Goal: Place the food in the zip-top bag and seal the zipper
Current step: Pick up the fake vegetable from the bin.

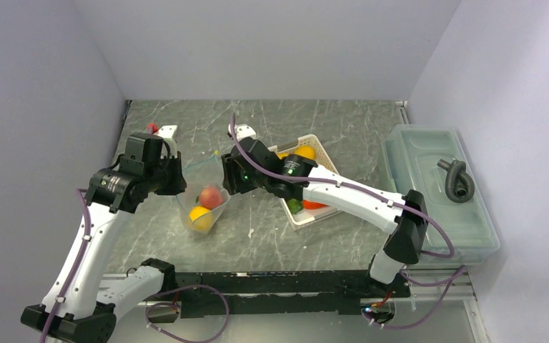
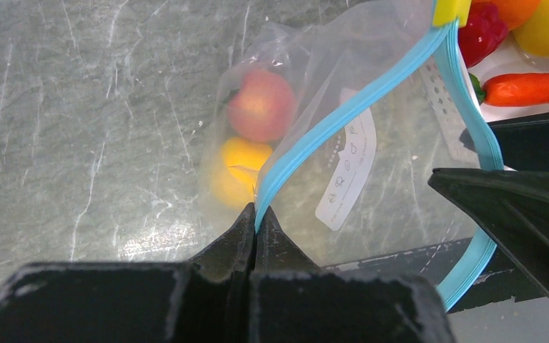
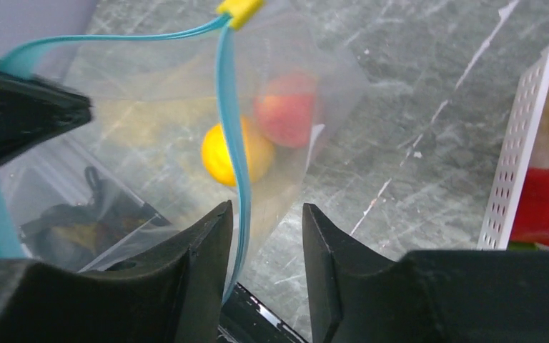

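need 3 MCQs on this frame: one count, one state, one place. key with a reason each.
1. How many food pieces lie in the zip-top bag? A none; B two; C four.
2. How do the pincers stand? A both open; B both shut; C left pincer shut on the zipper, right pincer open.
3. Where is the carrot? A in the white perforated basket; B in the bag; C in the right pincer.

Key:
1 B: a reddish peach-like fruit and a yellow fruit show through the plastic.
2 C: the left one pinches the teal strip, and the right one shows a clear gap.
3 A: it lies near the red pepper inside the basket.
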{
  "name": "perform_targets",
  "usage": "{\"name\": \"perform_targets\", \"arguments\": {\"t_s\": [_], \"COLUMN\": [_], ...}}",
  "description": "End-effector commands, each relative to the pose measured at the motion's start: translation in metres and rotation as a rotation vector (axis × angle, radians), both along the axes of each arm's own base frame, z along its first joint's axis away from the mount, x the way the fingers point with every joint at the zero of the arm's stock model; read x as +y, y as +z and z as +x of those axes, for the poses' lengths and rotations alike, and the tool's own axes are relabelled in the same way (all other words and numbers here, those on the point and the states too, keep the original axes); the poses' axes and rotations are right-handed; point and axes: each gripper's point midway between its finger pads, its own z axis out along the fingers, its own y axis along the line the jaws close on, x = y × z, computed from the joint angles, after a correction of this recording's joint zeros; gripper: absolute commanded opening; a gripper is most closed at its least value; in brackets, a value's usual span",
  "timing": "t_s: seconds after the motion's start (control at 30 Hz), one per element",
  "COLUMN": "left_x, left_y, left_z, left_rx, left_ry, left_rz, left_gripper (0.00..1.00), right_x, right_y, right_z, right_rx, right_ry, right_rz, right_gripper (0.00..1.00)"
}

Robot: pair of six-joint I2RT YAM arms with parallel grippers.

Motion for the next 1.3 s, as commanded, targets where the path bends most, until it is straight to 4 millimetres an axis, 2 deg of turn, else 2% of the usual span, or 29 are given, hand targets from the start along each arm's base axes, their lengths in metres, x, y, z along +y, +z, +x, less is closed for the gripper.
{"name": "perform_targets", "arguments": {"t_s": [0.0, 0.1, 0.23, 0.37, 0.47, 0.63, 0.9, 1.07, 1.27], "left_x": [0.000, -0.003, -0.004, -0.006, -0.008, -0.010, -0.010, -0.004, 0.016], "left_y": [0.005, 0.005, 0.005, 0.007, 0.011, 0.015, 0.005, 0.011, 0.032], "left_z": [0.010, 0.011, 0.011, 0.012, 0.012, 0.014, 0.022, 0.028, 0.033], "left_rx": [-0.051, -0.049, -0.053, -0.064, -0.080, -0.108, -0.110, -0.121, -0.160], "left_ry": [-0.001, -0.012, -0.017, -0.021, -0.032, -0.046, -0.042, -0.009, 0.076], "left_rz": [0.004, -0.009, -0.013, -0.019, -0.030, -0.041, -0.026, -0.004, 0.069], "left_gripper": [0.00, 0.00, 0.00, 0.00, 0.00, 0.00, 0.00, 0.00, 0.00], "right_x": [0.009, 0.001, -0.021, -0.044, -0.066, -0.103, -0.147, -0.157, -0.156], "right_y": [0.062, 0.077, 0.093, 0.098, 0.093, 0.073, 0.039, 0.004, -0.023], "right_z": [0.001, -0.001, -0.001, 0.001, 0.005, 0.015, 0.031, 0.046, 0.066], "right_rx": [-0.072, -0.096, -0.143, -0.179, -0.197, -0.197, -0.169, -0.105, -0.051], "right_ry": [0.031, 0.028, -0.012, -0.060, -0.106, -0.175, -0.267, -0.295, -0.325], "right_rz": [0.147, 0.169, 0.175, 0.152, 0.104, 0.011, -0.092, -0.127, -0.147], "right_gripper": [0.48, 0.55, 0.61, 0.65, 0.66, 0.67, 0.73, 0.76, 0.82]}}
